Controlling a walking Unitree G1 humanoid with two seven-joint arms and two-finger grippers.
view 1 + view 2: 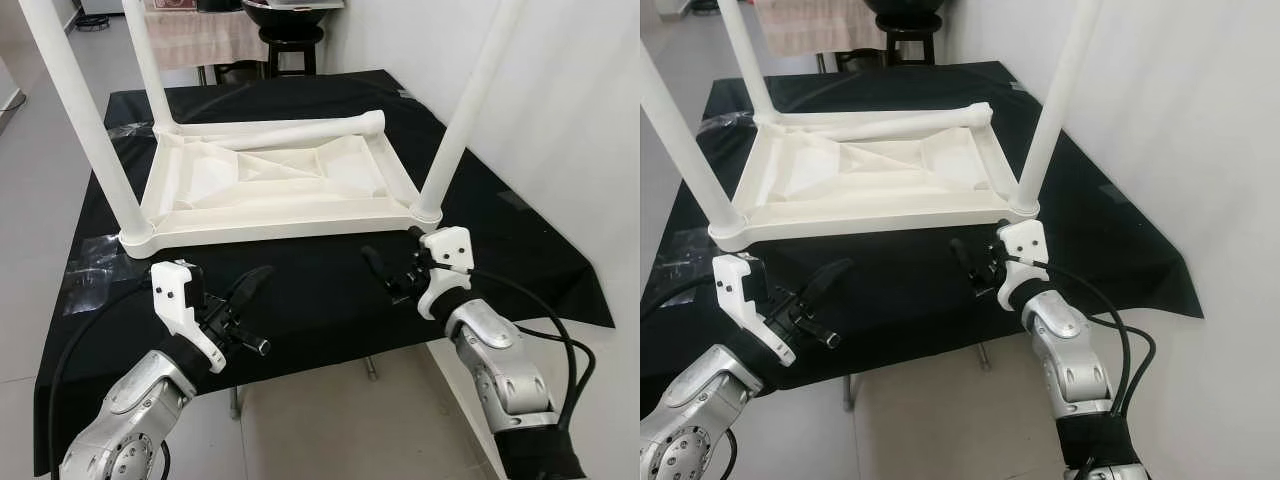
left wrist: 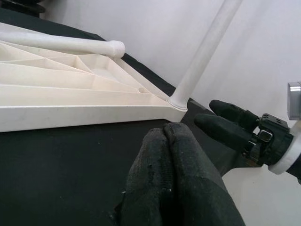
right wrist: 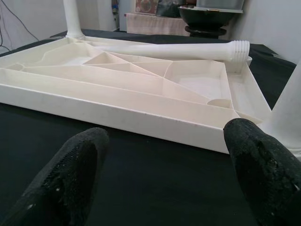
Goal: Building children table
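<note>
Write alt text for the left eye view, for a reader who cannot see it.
An upturned white tabletop lies on a black cloth with three legs upright and a fourth leg lying loose across it. The left gripper and right gripper hover before its near edge.

My head's two eyes look down from above at the upturned white plastic table top (image 1: pixel 270 185). My wrist cameras sit low and close, facing its near edge along my fingers.
</note>
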